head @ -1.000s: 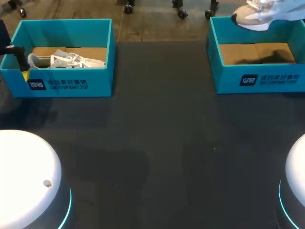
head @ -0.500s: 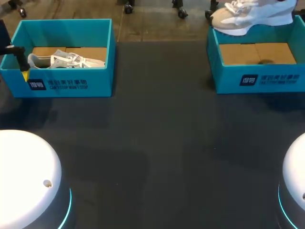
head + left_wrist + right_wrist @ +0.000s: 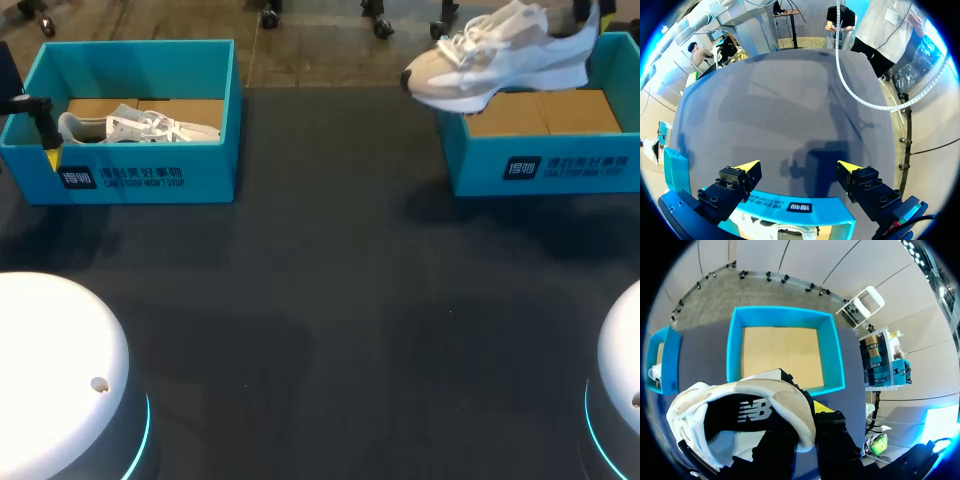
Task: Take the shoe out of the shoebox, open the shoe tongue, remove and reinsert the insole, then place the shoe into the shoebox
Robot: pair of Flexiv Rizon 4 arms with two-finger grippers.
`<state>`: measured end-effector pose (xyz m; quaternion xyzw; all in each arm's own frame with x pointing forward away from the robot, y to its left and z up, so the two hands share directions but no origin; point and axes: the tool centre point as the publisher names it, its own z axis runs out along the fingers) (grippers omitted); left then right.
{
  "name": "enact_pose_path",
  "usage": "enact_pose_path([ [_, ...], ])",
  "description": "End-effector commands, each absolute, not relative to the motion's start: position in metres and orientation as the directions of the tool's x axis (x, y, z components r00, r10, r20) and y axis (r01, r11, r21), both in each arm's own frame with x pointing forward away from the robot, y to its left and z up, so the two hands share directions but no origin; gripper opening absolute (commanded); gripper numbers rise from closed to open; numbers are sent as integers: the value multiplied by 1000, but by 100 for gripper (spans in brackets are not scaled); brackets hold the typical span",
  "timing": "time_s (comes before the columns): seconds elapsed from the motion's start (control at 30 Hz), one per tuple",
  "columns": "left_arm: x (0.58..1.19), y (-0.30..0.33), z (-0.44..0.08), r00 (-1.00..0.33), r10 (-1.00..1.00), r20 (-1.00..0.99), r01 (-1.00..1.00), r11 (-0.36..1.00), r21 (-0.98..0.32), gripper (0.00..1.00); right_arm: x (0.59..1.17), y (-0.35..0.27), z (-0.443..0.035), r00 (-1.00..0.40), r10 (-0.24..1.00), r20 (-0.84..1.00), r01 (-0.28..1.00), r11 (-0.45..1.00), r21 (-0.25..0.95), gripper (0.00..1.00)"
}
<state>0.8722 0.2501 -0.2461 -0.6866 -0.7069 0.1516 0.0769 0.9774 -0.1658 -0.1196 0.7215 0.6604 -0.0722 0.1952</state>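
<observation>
Shoe (image 3: pixel 500 55), white and beige, is hanging in the air above the right box (image 3: pixel 540 165). Its toe is pointing towards the left arm's side and reaching out past the box's wall over the table (image 3: pixel 330 280). The right gripper (image 3: pixel 805 415) is clenching the shoe's heel collar, one finger sitting inside the opening and the yellow-tipped one pressing from outside. In the right wrist view the box is lying beneath the shoe and showing its brown cardboard floor.

The table is spreading dark grey and matte between the boxes.

Two teal boxes are standing at the far corners of the table, well apart. The left box (image 3: pixel 135 175) is holding a second shoe (image 3: pixel 140 127), white and standing upright on its sole. That is making two shoes in all.

The left gripper (image 3: pixel 799 167) is hovering released over the left box's near wall, its fingers standing wide apart and grasping nothing. Two white bases (image 3: pixel 50 380) are sitting at the near corners.
</observation>
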Motion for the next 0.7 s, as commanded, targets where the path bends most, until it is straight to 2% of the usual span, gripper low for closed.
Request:
enact_pose_path([
  [0.03,871,250,-246,-45,994,-97,949,12,-316,100,949,-149,-124,120,926,-357,967,-28,255,0],
  [0.43,871,250,-246,-45,994,-97,949,12,-316,100,905,-95,-124,35,914,-403,960,81,267,0],
  [0.7,871,250,-246,-45,994,-97,949,12,-316,100,884,-61,-130,19,917,-399,974,74,216,0],
])
